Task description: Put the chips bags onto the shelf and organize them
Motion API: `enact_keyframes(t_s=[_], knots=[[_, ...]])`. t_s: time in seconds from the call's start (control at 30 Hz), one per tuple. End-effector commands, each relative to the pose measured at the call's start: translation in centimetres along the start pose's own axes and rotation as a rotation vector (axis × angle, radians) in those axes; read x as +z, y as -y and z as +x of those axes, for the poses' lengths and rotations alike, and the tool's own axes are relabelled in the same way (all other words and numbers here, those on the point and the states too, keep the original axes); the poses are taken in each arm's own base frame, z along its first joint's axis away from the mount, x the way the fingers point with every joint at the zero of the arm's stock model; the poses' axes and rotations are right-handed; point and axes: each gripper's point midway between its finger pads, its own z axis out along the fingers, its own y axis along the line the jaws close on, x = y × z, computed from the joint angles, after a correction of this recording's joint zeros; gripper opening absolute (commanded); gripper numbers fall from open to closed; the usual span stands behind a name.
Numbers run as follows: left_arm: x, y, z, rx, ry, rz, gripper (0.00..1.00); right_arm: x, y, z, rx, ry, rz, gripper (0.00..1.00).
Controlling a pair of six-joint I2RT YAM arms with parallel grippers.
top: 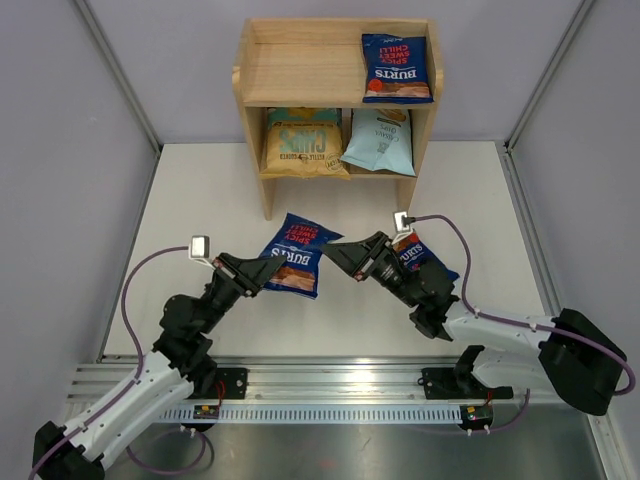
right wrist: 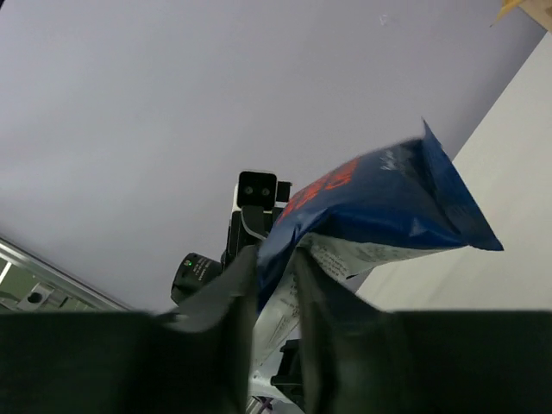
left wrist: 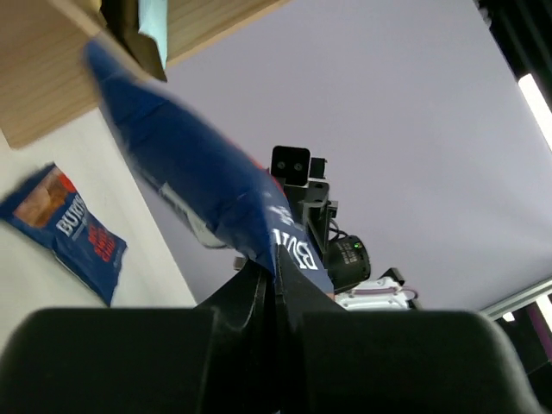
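Nearest the bases, pinched tight in the left gripper [top: 262,272] by its left edge: a dark blue Burts bag [top: 298,255], hanging clear of the table [top: 200,190] between the two arms. From the left wrist, seen as fingers [left wrist: 254,297] pressed flat together on the side edge. At the opposite edge, bracketed by the right gripper [top: 335,253], with its fingers [right wrist: 226,302] narrowly parted and the foil between them (cannot tell whether gripping or slack). Judged light, puffy and crinkly, slippery on the film faces and fragile inside. Best taken by the flat crimped seam or a corner, never squeezed across the belly. Likely to sag and swing from a one-edge hold, so carry gently. Just behind, lying flat on the table and partly under the right arm: a second Burts bag [top: 425,256], not yet shelved. Farther back, on the shelf [top: 290,70]: a third Burts bag [top: 397,68] at the right of the top tier, with bare board to its left. Below, side by side across the lower tier, a tan bag [top: 300,140] and a pale blue bag [top: 380,140]. Points to the upper board as the likely spot for the two bags off the shelf.
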Motion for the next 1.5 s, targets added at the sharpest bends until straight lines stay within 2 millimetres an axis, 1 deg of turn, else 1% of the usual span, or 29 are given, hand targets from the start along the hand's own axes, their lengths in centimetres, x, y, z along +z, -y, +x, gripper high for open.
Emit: enact_keyframes(t_s=[0.0,0.03,0.07,0.1,0.13,0.17,0.2,0.23,0.27,0.3,0.33,0.37,0.43,0.5,0.6,0.63,0.7,0.73,0.8,0.87,0.9,0.93,1.0,1.1,1.13,1.17,1.27,1.4,1.47], knots=[[-0.3,7.3,-1.6,0.249,0.046,0.248,0.05,-1.5,-1.4,0.0,-0.067,-0.019,-0.014,0.39],[-0.3,7.8,-1.4,0.328,0.038,0.274,0.05,-2.1,-2.3,-0.6,-0.072,-0.007,-0.023,0.56],[-0.7,9.7,-0.7,0.388,-0.008,0.344,0.05,-2.5,-2.3,-0.7,-0.074,-0.011,-0.007,0.6],[-0.8,10.2,-0.2,0.44,-0.041,0.368,0.06,-3.1,-0.7,0.1,-0.084,-0.058,0.08,0.64],[-0.8,10.6,0.1,0.517,-0.063,0.386,0.05,-3.8,-2.0,-0.7,-0.093,-0.053,0.077,0.75],[-1.3,11.1,1.5,0.556,-0.143,0.435,0.05,-4.3,-1.9,-0.7,-0.108,-0.07,0.107,0.78],[-1.6,12.3,1.9,0.59,-0.171,0.48,0.05,-5.2,-0.9,-0.3,-0.13,-0.119,0.193,0.82],[-1.8,12.6,2.3,0.625,-0.197,0.504,0.05,-6.0,-2.0,-1.2,-0.138,-0.107,0.198,0.86],[-2.2,12.8,3.3,0.641,-0.262,0.54,0.05,-6.6,-2.0,-1.7,-0.145,-0.106,0.235,0.9],[-2.5,13.6,3.5,0.665,-0.278,0.572,0.05,-7.5,-1.9,-1.7,-0.149,-0.14,0.297,0.92],[-2.7,13.8,3.8,0.673,-0.301,0.591,0.05,-8.0,-2.9,-2.1,-0.148,-0.14,0.288,0.93],[-3.3,14.1,4.5,0.689,-0.345,0.635,0.05,-8.6,-3.7,-1.6,-0.141,-0.188,0.271,0.96],[-3.8,14.8,5.0,0.717,-0.379,0.681,0.06,-9.1,-5.9,-1.5,-0.123,-0.232,0.223,0.99],[-4.8,15.3,5.7,0.744,-0.427,0.744,0.06,-9.4,-8.9,-0.5,-0.085,-0.311,0.113,0.99],[-5.6,15.7,6.1,0.764,-0.452,0.798,0.06,-9.6,-11.4,0.5,-0.022,-0.394,0.019,0.99],[-5.8,15.9,6.2,0.76,-0.457,0.81,0.05,-9.5,-11.1,1.0,-0.004,-0.42,0.028,0.99],[-6.4,16.5,6.4,0.772,-0.457,0.858,0.04,-9.1,-12.1,1.5,0.01,-0.45,-0.042,1.0],[-6.4,16.6,6.4,0.768,-0.461,0.862,0.04,-8.7,-11.7,2.1,0.029,-0.477,-0.043,0.99],[-6.8,16.9,6.7,0.769,-0.479,0.889,0.01,-8.5,-13.1,3.0,0.069,-0.538,-0.14,1.0],[-6.9,17.0,7.0,0.772,-0.503,0.913,0.01,-8.0,-12.8,4.2,0.122,-0.609,-0.169,0.99],[-6.9,17.0,7.1,0.777,-0.511,0.92,0.01,-7.7,-13.9,3.9,0.141,-0.602,-0.225,0.99],[-6.7,16.8,7.2,0.772,-0.522,0.918,0.01,-7.3,-13.8,4.2,0.158,-0.617,-0.233,0.98],[-6.7,16.5,7.5,0.774,-0.544,0.92,0.01,-7.3,-14.9,4.0,0.17,-0.624,-0.289,0.95],[-6.2,15.7,7.8,0.774,-0.569,0.909,0.01,-7.1,-15.1,4.0,0.187,-0.627,-0.301,0.89],[-6.2,15.5,7.9,0.775,-0.575,0.91,0.01,-7.1,-15.1,3.9,0.193,-0.622,-0.303,0.85],[-6.0,15.2,8.0,0.773,-0.585,0.901,0.01,-7.1,-14.9,4.0,0.212,-0.613,-0.303,0.75],[-5.5,14.7,8.1,0.781,-0.586,0.886,0.01,-7.3,-14.6,4.4,0.23,-0.637,-0.298,0.58],[-4.8,14.0,8.1,0.792,-0.592,0.847,0.03,-7.9,-14.4,4.1,0.186,-0.614,-0.259,0.43],[-4.7,13.9,8.0,0.797,-0.592,0.834,0.13,-7.5,-12.8,3.6,0.111,-0.567,-0.154,0.39]])
